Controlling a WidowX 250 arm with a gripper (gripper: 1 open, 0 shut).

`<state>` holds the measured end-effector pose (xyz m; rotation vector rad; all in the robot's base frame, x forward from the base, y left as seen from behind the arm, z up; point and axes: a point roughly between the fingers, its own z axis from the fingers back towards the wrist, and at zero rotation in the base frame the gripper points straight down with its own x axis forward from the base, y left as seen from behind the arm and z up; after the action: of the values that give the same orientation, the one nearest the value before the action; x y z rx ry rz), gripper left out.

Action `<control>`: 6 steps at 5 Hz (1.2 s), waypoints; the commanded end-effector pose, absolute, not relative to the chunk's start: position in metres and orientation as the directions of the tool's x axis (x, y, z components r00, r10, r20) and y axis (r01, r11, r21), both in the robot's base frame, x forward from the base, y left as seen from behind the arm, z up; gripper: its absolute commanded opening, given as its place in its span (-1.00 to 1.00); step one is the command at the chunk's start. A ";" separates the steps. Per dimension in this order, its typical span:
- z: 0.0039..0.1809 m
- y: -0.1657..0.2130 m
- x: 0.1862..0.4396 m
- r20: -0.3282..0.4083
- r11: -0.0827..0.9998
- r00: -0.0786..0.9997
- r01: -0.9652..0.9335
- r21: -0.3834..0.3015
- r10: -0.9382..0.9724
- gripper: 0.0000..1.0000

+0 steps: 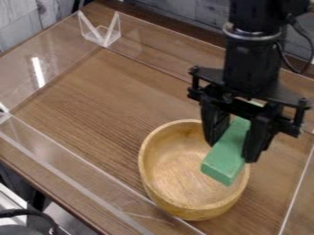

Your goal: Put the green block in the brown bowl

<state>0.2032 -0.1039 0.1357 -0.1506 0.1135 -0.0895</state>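
Observation:
The green block (226,160) hangs tilted between the black fingers of my gripper (240,139), which is shut on its upper end. It is held over the right half of the brown bowl (166,170), with its lower end down inside the rim above the bowl's floor; whether it touches the wood I cannot tell. The bowl is a round, thick-walled, light wooden one standing at the near right of the wooden table. The black arm rises from the gripper out of the top of the view.
Clear acrylic walls (73,165) fence the tabletop along the near and left sides. A small clear plastic stand (98,29) sits at the far left corner. Dark cables (15,220) lie below the table's near-left edge.

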 end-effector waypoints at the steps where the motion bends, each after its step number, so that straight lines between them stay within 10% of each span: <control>1: 0.146 -0.101 0.204 -0.055 0.982 0.995 0.069 -0.175 -0.080 -1.00; 6: 0.142 -0.097 0.195 -0.038 0.980 0.999 0.019 -0.196 -0.027 -1.00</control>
<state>0.1924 -0.0983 0.1306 -0.1791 0.0868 -0.0318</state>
